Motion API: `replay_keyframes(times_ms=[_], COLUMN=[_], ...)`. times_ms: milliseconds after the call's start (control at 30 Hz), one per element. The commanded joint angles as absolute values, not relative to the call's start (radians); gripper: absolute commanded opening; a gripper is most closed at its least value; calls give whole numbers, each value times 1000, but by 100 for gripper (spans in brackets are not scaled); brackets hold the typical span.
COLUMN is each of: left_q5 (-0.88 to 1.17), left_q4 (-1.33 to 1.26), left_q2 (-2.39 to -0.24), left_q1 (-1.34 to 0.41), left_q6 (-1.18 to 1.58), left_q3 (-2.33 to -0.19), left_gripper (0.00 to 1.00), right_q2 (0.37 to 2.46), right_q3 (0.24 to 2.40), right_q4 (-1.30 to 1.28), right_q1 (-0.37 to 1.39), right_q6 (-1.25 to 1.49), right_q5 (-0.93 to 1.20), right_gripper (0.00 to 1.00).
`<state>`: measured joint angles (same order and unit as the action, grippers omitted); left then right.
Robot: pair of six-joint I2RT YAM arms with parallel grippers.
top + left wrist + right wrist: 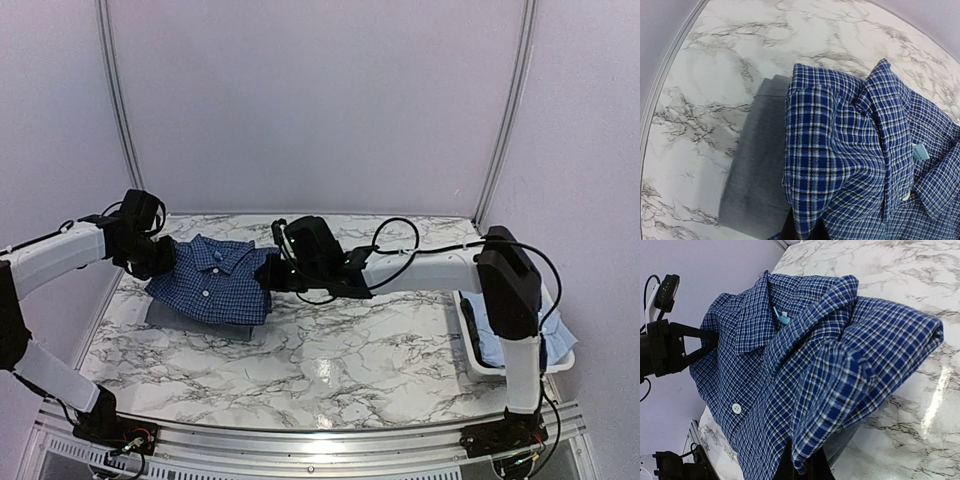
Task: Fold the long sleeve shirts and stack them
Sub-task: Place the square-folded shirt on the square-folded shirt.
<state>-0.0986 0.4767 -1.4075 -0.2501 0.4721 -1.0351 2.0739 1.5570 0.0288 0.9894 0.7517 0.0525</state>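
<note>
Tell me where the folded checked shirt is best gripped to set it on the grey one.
Pinch the checked shirt at its two side folds, left gripper from the left, right gripper from the right. It is a wide, limp bundle; two end grips should keep its layers flat.

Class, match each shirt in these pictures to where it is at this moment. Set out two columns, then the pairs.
Column one:
1. checked blue shirt
2. grey shirt
3. light blue shirt

Column two:
A. in the white bin on the right
B. flat on the marble table, partly covered
C. gripped at its sides by the left end effector and the right end effector

Pairs: 1-C, 2-B, 3-A
</note>
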Motion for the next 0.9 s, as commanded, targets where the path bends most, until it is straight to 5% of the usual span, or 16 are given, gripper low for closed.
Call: replay_keyframes(times_ms=[0,533,633,733,800,867], left_q5=[-130,-131,-170,-197,-183,-151], left_q4=[504,466,469,471,471,469], left_q2=[-1413,-1575,-1583,-1554,-1528,-1500], left_q1=[-179,-111,-103,-97,-97,-101], left_q6=[438,468,470,480,480,480], left_q3=[-1016,-1025,-1022,-1017,-1022,-1028], left_gripper=[0,5,32,83,98,99], right_q2=[2152,2272,2267,2222,2183,2132], right_q3=[1667,1637,1625,1586,1553,1508], right_q4=[90,141,129,114,100,91], right_q1=[1022,1029,1018,1011,998,982], right_q6=[790,815,802,764,741,720], right_q5=[77,103,137,125,115,107], right_gripper=[0,4,30,57,76,88])
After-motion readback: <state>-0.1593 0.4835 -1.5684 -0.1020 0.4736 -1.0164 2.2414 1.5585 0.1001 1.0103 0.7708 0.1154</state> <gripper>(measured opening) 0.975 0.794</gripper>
